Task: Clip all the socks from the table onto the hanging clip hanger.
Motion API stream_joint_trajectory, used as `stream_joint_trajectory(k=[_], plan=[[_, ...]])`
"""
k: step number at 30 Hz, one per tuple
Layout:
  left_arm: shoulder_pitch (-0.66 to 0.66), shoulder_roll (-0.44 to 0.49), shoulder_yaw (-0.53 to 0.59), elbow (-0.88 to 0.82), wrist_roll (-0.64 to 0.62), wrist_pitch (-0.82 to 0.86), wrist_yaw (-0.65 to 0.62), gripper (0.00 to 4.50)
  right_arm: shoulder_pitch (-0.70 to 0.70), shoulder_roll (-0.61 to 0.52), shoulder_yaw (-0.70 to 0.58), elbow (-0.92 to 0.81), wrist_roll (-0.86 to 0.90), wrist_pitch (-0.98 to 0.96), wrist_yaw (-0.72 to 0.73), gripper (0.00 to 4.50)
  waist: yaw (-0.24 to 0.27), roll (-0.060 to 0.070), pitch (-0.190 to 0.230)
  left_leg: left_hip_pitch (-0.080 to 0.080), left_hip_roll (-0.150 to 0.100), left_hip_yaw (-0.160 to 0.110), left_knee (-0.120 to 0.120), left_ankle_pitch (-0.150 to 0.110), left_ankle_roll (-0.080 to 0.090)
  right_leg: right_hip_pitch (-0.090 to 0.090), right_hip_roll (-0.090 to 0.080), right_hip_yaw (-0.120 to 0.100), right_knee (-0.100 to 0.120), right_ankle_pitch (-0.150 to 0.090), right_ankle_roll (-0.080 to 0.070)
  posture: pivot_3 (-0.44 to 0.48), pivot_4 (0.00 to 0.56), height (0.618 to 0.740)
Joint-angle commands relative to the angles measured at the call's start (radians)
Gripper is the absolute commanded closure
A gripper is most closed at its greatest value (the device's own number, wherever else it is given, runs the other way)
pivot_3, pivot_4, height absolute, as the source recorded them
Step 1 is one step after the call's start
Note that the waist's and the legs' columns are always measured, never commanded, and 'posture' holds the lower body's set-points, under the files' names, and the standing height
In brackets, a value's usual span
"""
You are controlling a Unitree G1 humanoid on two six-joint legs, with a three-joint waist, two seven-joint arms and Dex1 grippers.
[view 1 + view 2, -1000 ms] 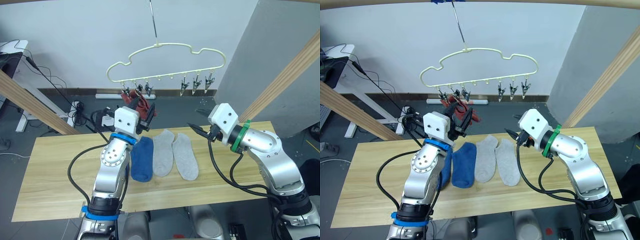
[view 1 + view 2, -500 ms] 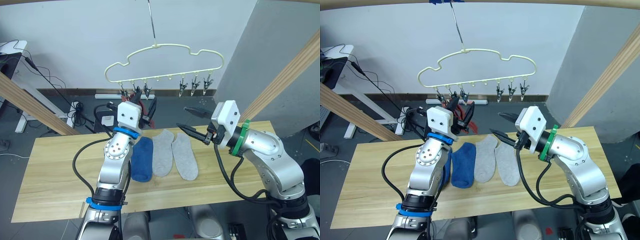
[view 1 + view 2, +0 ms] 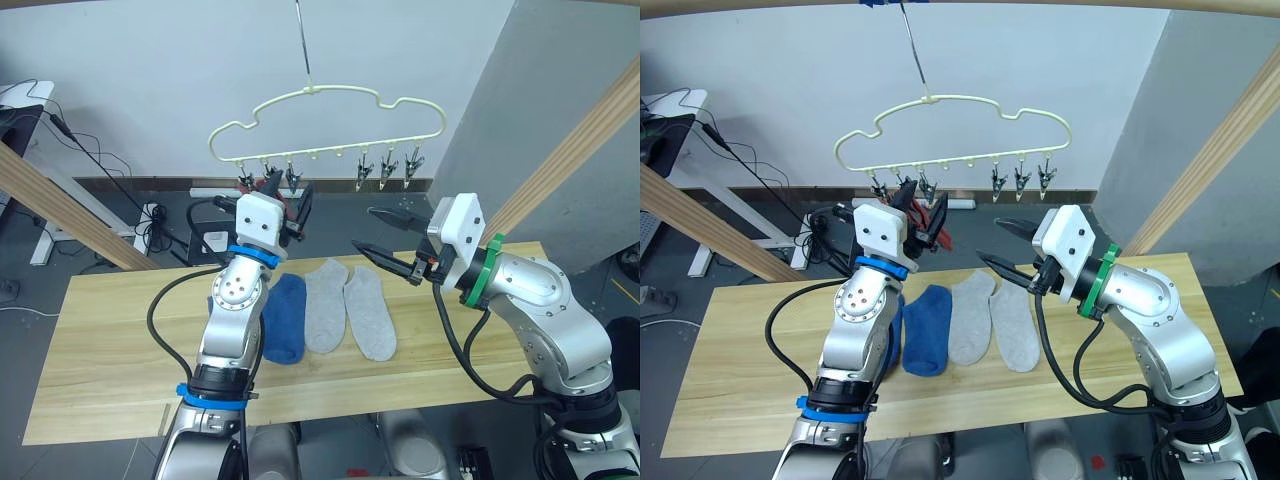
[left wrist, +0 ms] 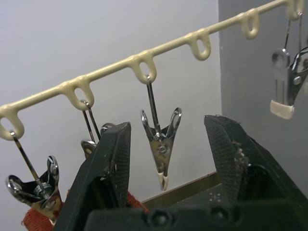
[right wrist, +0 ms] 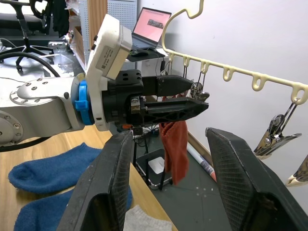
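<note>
Pale yellow wire is forming the hanger [image 3: 330, 125], which is hanging from a metal hook above the far edge of the desk [image 3: 100, 340], with a row of small metal clips dangling under its bottom bar. Red socks [image 5: 174, 147] are already hanging from the clips at the 9 o'clock end of that row, draping down behind the left arm.

The left hand [image 3: 285, 205] is reaching up to that same end of the row, its two black fingers spread apart and grasping nothing. In the left wrist view an empty metal clip [image 4: 161, 147] is hanging in the gap between those fingers [image 4: 113, 159], apart from both, and a scrap of red fabric is showing in a neighbouring clip.

The right hand [image 3: 385, 240] is hovering over the desk toward 3 o'clock from the left one, well apart from it and below the middle of the hanger. Its fingers are also spread wide and empty, pointing across toward the left hand.

On the desk, a blue sock [image 3: 283, 320] is lying beside the left arm, with a second blue one partly hidden behind that arm. Just toward 3 o'clock from them, two grey socks [image 3: 345, 310] are lying side by side, touching, toes pointing toward 6 o'clock.
</note>
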Motion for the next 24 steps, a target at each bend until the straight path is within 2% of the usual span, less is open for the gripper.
stream_joint_trajectory(k=[1,16,19,24], plan=[[-0.017,-0.007,0.004,-0.021,0.007,-0.028,0.01,1.83,0.004,-0.009,-0.001,-0.019,-0.002,-0.026,0.0,2.0,0.0,0.0,0.0,0.0,0.0,0.0,0.0,0.0,0.0,0.0,0.0,0.0,0.0,0.0,0.0,-0.301,0.294,0.733],[-0.036,-0.009,0.007,-0.009,0.032,-0.031,0.043,1.83,0.02,-0.016,-0.005,-0.015,-0.009,-0.029,0.004,2.0,0.0,0.0,0.0,0.0,0.0,0.0,0.0,0.0,0.0,0.0,0.0,0.0,0.0,0.0,0.0,-0.299,0.293,0.733],[-0.04,-0.009,0.007,-0.004,0.037,-0.032,0.046,2.39,0.022,-0.018,-0.006,-0.015,-0.009,-0.028,0.003,1.97,0.0,0.0,0.0,0.0,0.0,0.0,0.0,0.0,0.0,0.0,0.0,0.0,0.0,0.0,0.0,-0.299,0.293,0.733],[-0.041,-0.011,0.006,-0.005,0.038,-0.031,0.048,3.81,0.026,-0.02,-0.01,-0.018,-0.005,-0.025,0.0,1.97,0.0,0.0,0.0,0.0,0.0,0.0,0.0,0.0,0.0,0.0,0.0,0.0,0.0,0.0,0.0,-0.3,0.294,0.733]])
